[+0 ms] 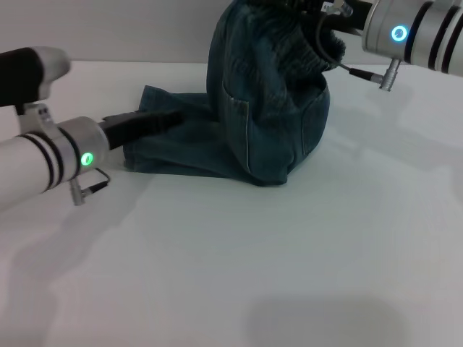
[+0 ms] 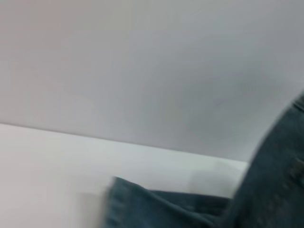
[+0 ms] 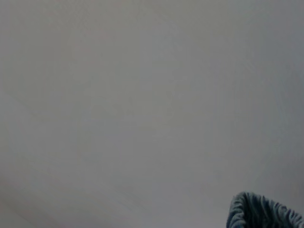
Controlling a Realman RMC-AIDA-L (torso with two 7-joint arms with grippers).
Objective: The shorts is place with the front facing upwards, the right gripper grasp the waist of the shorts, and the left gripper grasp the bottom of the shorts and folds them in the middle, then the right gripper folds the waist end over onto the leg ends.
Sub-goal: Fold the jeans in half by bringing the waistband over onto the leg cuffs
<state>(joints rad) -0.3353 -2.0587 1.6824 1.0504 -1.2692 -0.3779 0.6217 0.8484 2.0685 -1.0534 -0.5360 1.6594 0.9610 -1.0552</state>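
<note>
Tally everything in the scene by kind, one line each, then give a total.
Denim shorts: 1, waist lifted, leg ends on the table
End effectors: 2, the left end effector at the leg ends, the right end effector at the raised waist
White table: 1
Total: 4

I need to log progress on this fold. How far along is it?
Done: the shorts look already folded lengthwise, leg ends flat on the table. In hand: the right end effector holds the waist lifted high, while the left end effector moves open above the legs. Left: laying the waist over onto the leg ends.
</note>
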